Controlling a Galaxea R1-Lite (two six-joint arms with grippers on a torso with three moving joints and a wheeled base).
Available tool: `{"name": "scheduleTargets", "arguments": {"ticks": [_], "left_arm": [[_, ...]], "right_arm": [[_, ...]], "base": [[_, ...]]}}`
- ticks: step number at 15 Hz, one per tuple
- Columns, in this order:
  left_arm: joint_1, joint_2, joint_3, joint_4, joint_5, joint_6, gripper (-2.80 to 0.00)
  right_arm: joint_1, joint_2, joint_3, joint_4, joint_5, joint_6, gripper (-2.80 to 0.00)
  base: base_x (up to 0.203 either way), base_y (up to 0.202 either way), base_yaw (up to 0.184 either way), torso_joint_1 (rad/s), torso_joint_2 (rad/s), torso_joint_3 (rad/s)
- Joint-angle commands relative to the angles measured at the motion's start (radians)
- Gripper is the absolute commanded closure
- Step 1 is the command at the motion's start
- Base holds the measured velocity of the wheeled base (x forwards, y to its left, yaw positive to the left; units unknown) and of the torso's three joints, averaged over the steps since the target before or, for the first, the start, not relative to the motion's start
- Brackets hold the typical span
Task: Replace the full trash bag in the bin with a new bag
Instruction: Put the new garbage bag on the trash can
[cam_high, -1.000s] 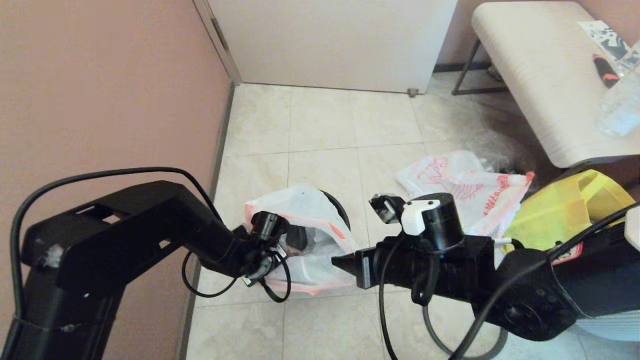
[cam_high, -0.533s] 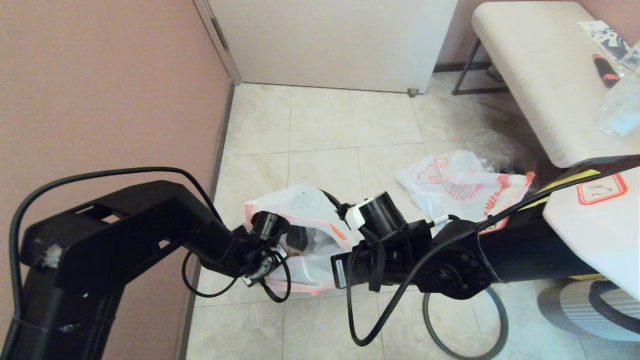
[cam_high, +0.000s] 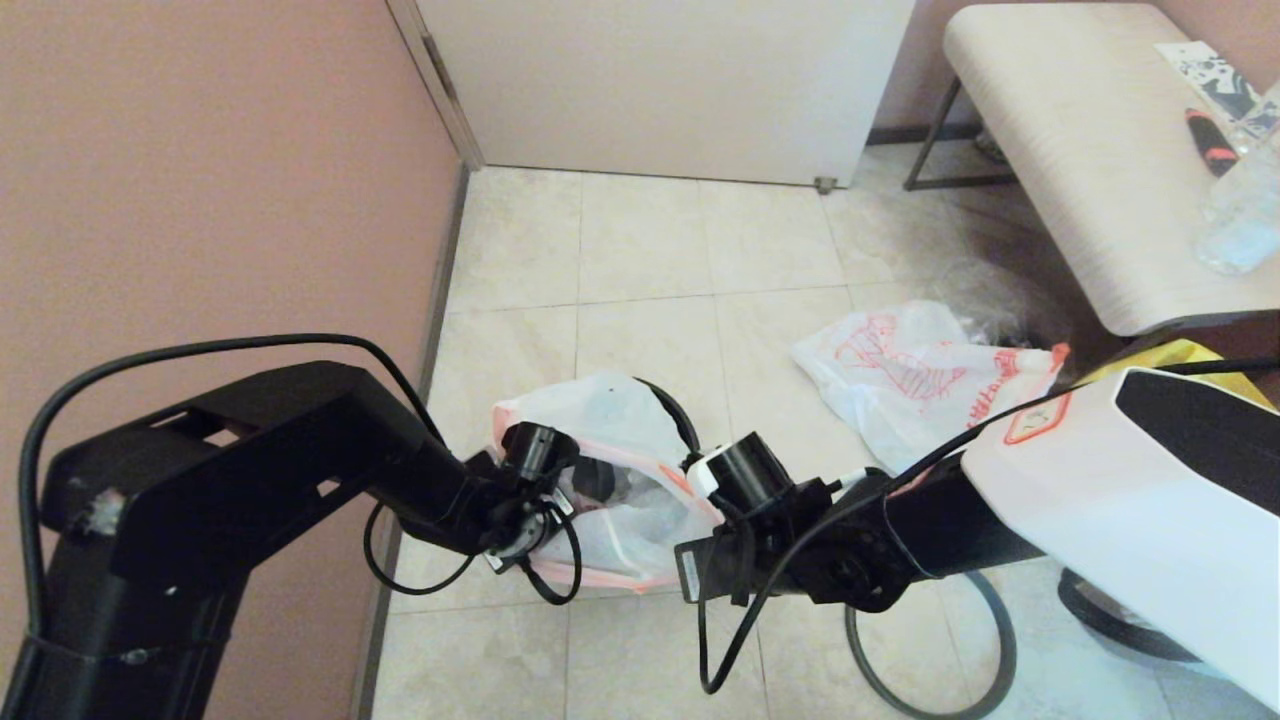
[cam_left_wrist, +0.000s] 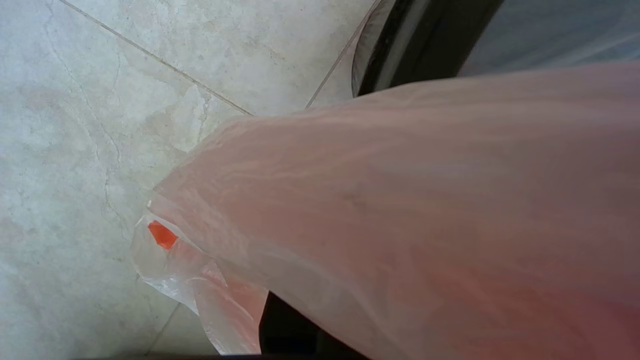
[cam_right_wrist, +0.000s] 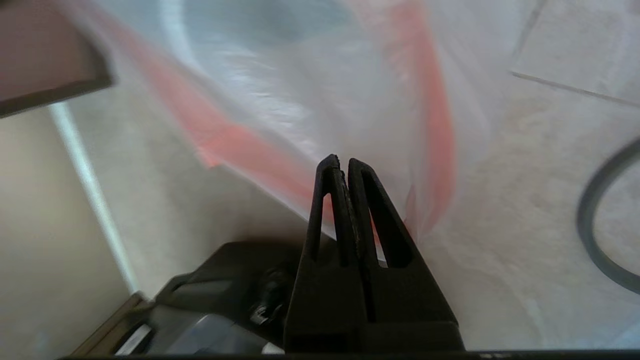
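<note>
Here the bin (cam_high: 672, 402) stands on the tiled floor (cam_high: 640, 250) close to the pink wall (cam_high: 200, 180), mostly hidden by a white bag with pinkish edges (cam_high: 620, 480) draped over and into it; only a dark arc of its rim shows at the far side in the head view; whether this draped one is the new bag or the full one cannot be told from these views; the left gripper (cam_high: 535, 500) sits at the wall side of the bin, pressed against that plastic, and the left wrist view is filled by a taut pink-white sheet of it (cam_left_wrist: 400, 210) running past the bin's black wall (cam_left_wrist: 425, 40); its fingers are hidden, so whether they are released or clenched cannot be told; the right gripper (cam_right_wrist: 341, 167) is at the opposite side of the bin, its two black fingers (cam_right_wrist: 372, 200) pressed together with no gap, tips at the bag's pink edge; whether any film is pinched between them cannot be told; a grey hoop (cam_high: 930, 660) lies loose on the tiles under the right arm; farther off, well apart from the bin, a second white bag with red-orange drawing (cam_high: 920, 375) lies spread on the floor beside a yellow tote (cam_high: 1190, 352); a pale bench (cam_high: 1080, 160) stands beyond it.
</note>
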Motion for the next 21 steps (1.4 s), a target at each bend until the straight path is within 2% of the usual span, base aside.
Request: {"name": "scheduleTargets", "arguments": {"ticks": [1,3,5,9,11,15,21], "left_arm": [[0.0,0.0,0.0,-0.002,0.003,-0.006,0.0],[0.0,0.0,0.0,-0.002,0.003,-0.006,0.0],[0.0,-0.002,0.0,-0.002,0.001,-0.006,0.0],[-0.003,-0.012,0.006,0.0,0.0,-0.006,0.0],[-0.006,-0.019,0.014,0.0,-0.041,-0.005,0.0],[-0.017,-0.016,0.026,0.0,-0.06,0.023,0.0],[-0.036,-0.013,0.041,-0.002,-0.079,0.057,0.0]], "right_arm": [[-0.018,0.093,-0.028,-0.035,-0.012,0.009,0.0],[-0.037,0.157,-0.076,-0.119,-0.017,0.019,0.0],[-0.046,0.206,-0.109,-0.127,-0.034,0.021,0.0],[-0.098,0.312,-0.257,-0.119,-0.089,0.02,0.0],[-0.131,0.333,-0.322,-0.089,-0.119,0.02,0.0],[-0.158,0.285,-0.333,-0.085,-0.124,0.03,0.0],[-0.186,0.172,-0.325,-0.081,-0.123,0.098,0.0]], "base": [[0.0,0.0,0.0,0.0,0.0,0.0],[0.0,0.0,0.0,0.0,0.0,0.0],[0.0,0.0,0.0,0.0,0.0,0.0],[0.0,0.0,0.0,0.0,0.0,0.0],[0.0,0.0,0.0,0.0,0.0,0.0],[0.0,0.0,0.0,0.0,0.0,0.0],[0.0,0.0,0.0,0.0,0.0,0.0]]}}
